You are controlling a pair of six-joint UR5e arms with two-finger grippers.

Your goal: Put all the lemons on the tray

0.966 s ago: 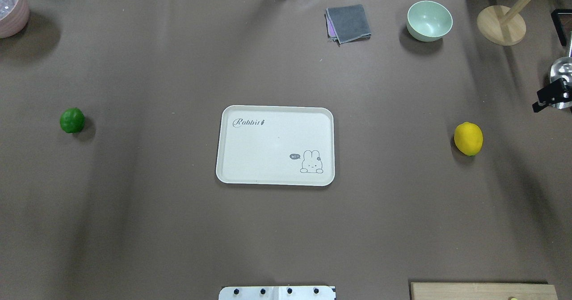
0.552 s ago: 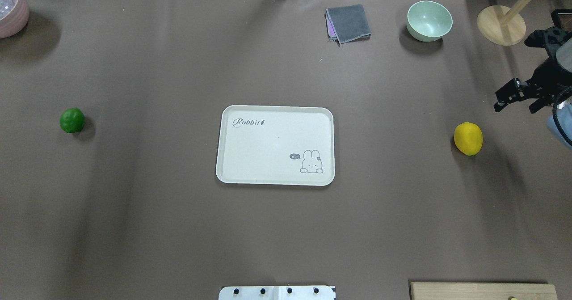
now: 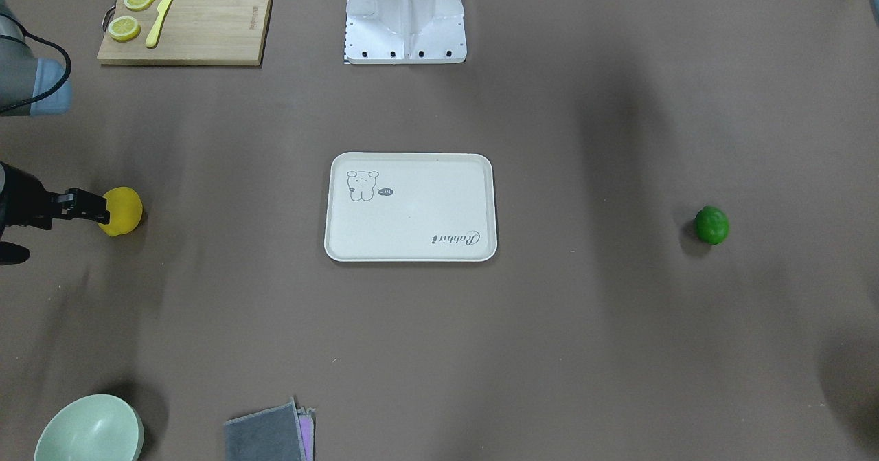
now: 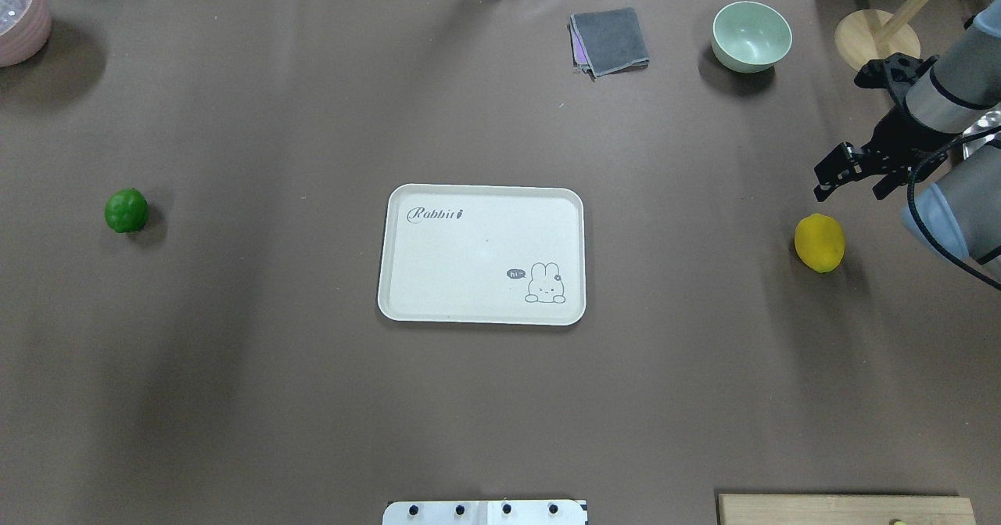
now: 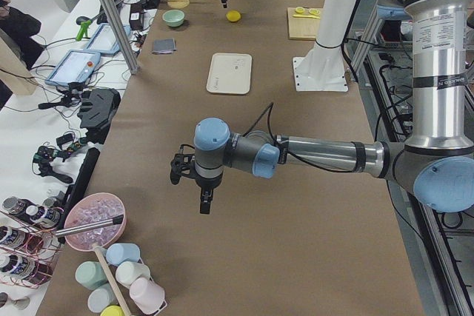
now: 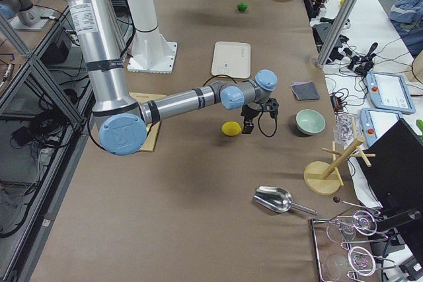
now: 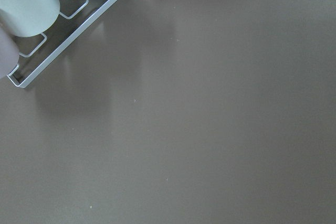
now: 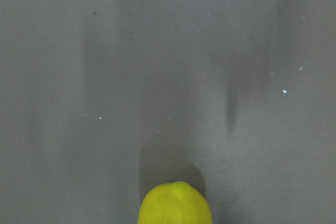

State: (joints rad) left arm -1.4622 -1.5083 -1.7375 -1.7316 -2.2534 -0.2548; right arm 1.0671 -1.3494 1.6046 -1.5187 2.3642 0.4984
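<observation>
The yellow lemon (image 4: pixel 819 242) lies on the brown table at the right, also in the front view (image 3: pixel 122 211) and at the bottom of the right wrist view (image 8: pixel 175 204). The green lemon (image 4: pixel 126 210) lies far left. The cream tray (image 4: pixel 469 275) sits empty at the centre. My right gripper (image 4: pixel 852 185) hovers open and empty just behind and to the right of the yellow lemon. My left gripper (image 5: pixel 204 197) shows only in the exterior left view, above bare table, and I cannot tell its state.
A wooden cutting board (image 3: pixel 206 28) with lemon slices and a yellow knife lies near the robot's base (image 3: pixel 405 14). A mint bowl (image 4: pixel 751 36), a folded grey cloth (image 4: pixel 610 40) and a wooden stand (image 4: pixel 876 44) stand at the back right. A pink bowl (image 4: pixel 19 16) is back left.
My right arm has come in from the right edge and moved left, so its gripper now hangs close to the yellow lemon. The lemons and tray have not moved.
</observation>
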